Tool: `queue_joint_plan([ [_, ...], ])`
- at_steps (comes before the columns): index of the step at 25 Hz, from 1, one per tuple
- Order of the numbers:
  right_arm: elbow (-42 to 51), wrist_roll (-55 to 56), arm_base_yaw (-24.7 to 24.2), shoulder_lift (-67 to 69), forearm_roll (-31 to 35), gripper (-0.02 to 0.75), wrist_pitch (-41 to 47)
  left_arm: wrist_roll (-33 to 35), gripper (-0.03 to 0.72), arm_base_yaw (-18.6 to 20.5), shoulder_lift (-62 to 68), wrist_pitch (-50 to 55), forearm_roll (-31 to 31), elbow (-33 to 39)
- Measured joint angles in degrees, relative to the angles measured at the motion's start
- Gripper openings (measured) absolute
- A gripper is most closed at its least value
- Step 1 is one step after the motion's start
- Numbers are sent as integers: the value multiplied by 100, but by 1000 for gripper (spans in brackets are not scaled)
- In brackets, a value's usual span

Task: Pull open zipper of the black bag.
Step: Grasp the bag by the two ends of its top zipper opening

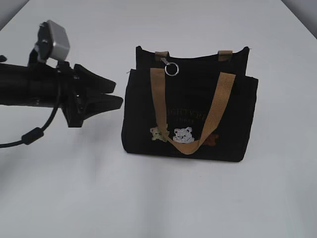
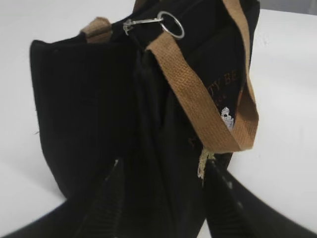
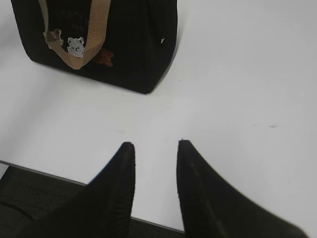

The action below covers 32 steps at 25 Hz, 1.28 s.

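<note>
The black bag [image 1: 188, 114] stands upright mid-table, its tan handle hanging over the bears on its front. The zipper's grey pull [image 1: 166, 61] sits near the left end of the top edge, and its silver ring [image 1: 172, 69] hangs down the front. My left gripper [image 1: 118, 94] is open at the bag's left end, at mid height, with its tips just short of the fabric. In the left wrist view the bag [image 2: 89, 99] fills the frame between the spread fingers [image 2: 115, 173], and the ring [image 2: 171, 25] is high above. My right gripper [image 3: 156, 144] is open over bare table, well short of the bag [image 3: 138, 54].
The white table [image 1: 148, 198] runs all round the bag. Its near edge [image 3: 49, 175] shows under my right gripper, with dark floor below. A black cable [image 1: 30, 136] loops under the left arm, and a grey camera block [image 1: 53, 40] sits on top of it.
</note>
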Motion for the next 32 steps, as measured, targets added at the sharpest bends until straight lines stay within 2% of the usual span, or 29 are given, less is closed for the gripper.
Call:
queue_joint_plan([
  [5,0,-65,0,10,123,236,-61,0,393,-382,663,-163,-14,-546],
  [7,-47,-475,0,233,363,236,-154,0,386,-479,922,-207,-18,-762],
  [8,-74,-788,0,489,593,236,-302,-5,364,-532,1009,-242,-18,-832],
  [9,-95,-1269,0,761,864,236,-575,-5,311,-574,1084,-271,-20,-892],
  [12,-95,-3188,0,2201,2384,236,-1622,-5,81,-676,1140,-345,-25,-935],
  [13,-124,-4192,0,2824,3060,236,-2004,-5,55,-688,1140,-364,-32,-942],
  [17,-683,-7414,39,5460,5406,236,-2318,-10,55,-687,1140,-383,-33,-942],
  [19,-1197,-8431,209,6644,6068,236,-2431,-10,55,-693,1140,-383,-33,-942],
  [24,-2852,-9034,798,8644,6397,236,-2433,-10,55,-693,1140,-383,-33,-942],
  [28,-3697,-9003,1214,9558,6101,236,-2446,-10,55,-694,1140,-383,-33,-942],
  [32,-3977,-8908,1490,9985,5715,236,-2627,-10,55,-699,1140,-383,-33,-942],
])
